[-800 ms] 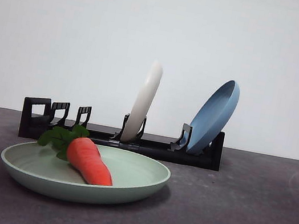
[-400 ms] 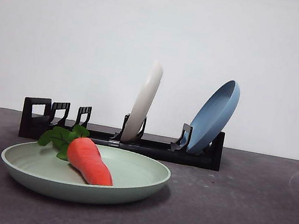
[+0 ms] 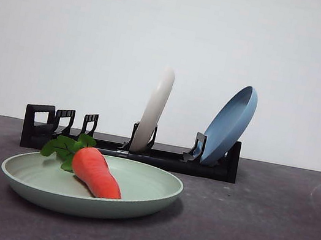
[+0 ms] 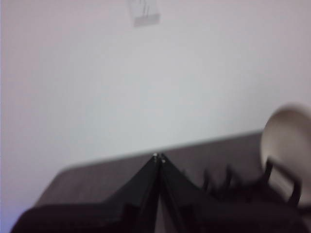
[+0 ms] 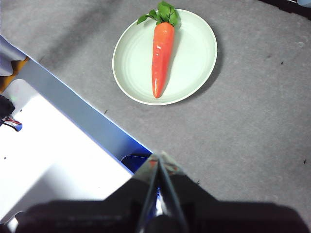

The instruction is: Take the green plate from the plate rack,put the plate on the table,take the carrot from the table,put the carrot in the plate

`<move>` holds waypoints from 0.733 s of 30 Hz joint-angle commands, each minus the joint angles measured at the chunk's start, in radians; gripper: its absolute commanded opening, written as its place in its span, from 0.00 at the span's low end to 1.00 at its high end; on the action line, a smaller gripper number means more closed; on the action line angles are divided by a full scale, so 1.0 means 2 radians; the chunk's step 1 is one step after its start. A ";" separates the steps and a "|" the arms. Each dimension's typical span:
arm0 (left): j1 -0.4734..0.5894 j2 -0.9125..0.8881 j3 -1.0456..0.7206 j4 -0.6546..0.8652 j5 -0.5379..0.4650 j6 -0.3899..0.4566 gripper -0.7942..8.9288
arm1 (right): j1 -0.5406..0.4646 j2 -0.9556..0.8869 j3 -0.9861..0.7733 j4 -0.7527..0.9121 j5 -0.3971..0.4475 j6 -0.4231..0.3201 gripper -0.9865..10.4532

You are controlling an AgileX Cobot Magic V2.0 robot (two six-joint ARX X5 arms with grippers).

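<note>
The green plate point(image 3: 90, 185) is seen lying flat on the bench point(image 3: 252, 235), in front of the plate rack point(image 3: 131, 146). The carrot point(image 3: 95, 171) is laid inside the plate, its long axis running across the plate's middle. Its leafy thick end is turned toward the rack and its tapered tip toward the front camera. In the rack, a cream-white plate point(image 3: 153, 109) and a blue plate point(image 3: 229, 125) are held upright. The left hand point(image 4: 158, 156) and the right hand point(image 5: 158, 158) are each seen pressed together, holding nothing, well apart from the plate.
</note>
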 commanded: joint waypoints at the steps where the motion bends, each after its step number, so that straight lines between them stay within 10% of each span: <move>1: 0.019 -0.036 -0.052 0.006 0.000 -0.024 0.08 | 0.001 -0.001 -0.002 0.003 0.002 -0.001 0.09; 22: 0.057 -0.162 -0.165 -0.144 0.000 -0.083 0.08 | 0.001 -0.001 -0.002 0.003 0.002 -0.001 0.09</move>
